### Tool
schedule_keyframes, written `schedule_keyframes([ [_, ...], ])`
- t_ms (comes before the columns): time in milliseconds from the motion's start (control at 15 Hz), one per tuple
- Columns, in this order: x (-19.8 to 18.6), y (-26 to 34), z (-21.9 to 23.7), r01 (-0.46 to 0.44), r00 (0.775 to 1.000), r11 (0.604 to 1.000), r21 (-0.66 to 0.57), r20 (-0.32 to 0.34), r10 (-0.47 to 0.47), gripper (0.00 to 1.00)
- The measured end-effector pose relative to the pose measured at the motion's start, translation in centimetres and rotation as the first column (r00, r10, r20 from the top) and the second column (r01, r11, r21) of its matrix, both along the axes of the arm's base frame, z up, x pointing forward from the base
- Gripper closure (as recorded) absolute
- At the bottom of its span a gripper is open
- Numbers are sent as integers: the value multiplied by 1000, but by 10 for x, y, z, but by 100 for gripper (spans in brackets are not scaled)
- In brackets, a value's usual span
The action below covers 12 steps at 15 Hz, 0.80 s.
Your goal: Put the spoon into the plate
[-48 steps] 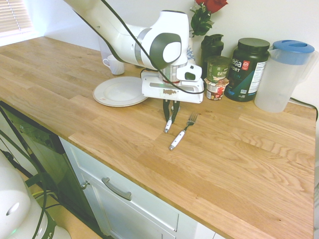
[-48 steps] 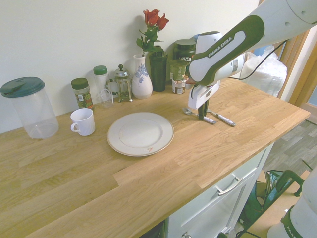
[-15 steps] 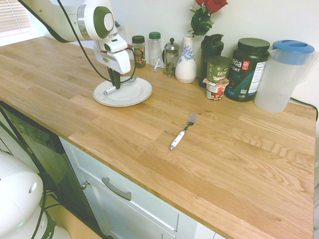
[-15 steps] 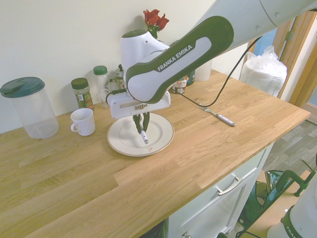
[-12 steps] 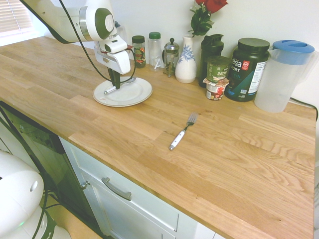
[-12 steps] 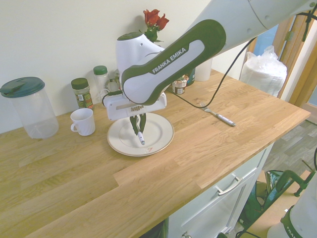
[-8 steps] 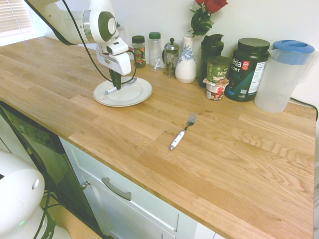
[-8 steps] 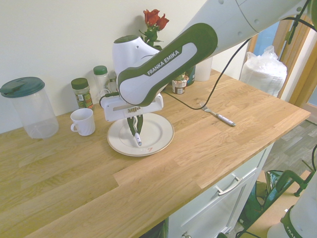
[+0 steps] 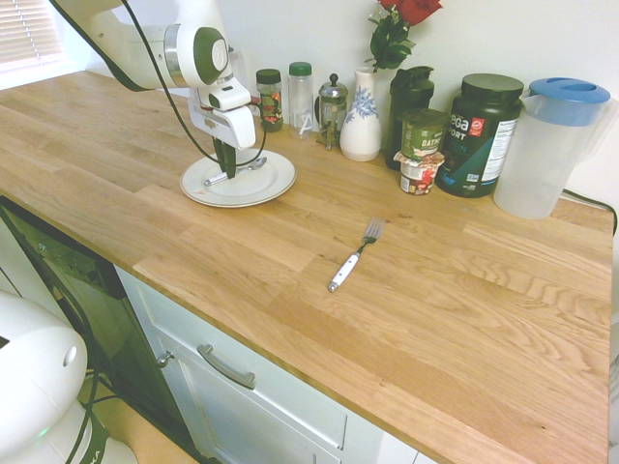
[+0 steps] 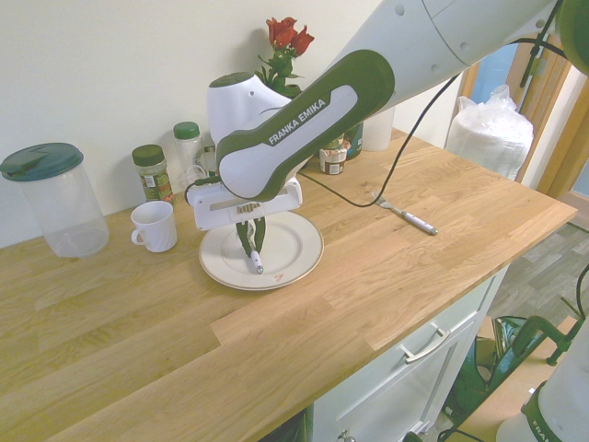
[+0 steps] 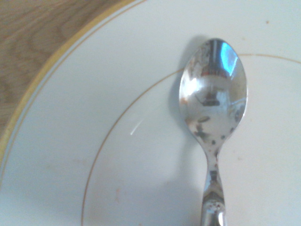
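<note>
Gripping the spoon point(image 10: 255, 261) by its white handle, my tool point(image 10: 249, 247) is closed tight and pointing straight down over the plate point(image 10: 296, 259) on the counter point(image 10: 368, 267). The spoon's shiny bowl is resting on the plate's white middle, casting a shadow.

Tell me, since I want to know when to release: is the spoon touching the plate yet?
Yes. The wrist view shows the spoon on the plate with its shadow close against it, and the exterior views show my fingers low down at the plate.
</note>
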<state>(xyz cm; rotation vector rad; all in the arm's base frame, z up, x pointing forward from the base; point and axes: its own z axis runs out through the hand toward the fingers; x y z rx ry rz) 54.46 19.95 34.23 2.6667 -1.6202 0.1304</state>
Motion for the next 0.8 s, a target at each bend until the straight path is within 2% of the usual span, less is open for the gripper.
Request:
schedule_keyframes([
  [267,-5,-2,-1,-25,998,999,19,-65,26,0],
  [600,-14,-18,52,-74,996,997,27,-51,75,0],
  [800,-22,-64,99,-148,988,987,58,-27,150,0],
])
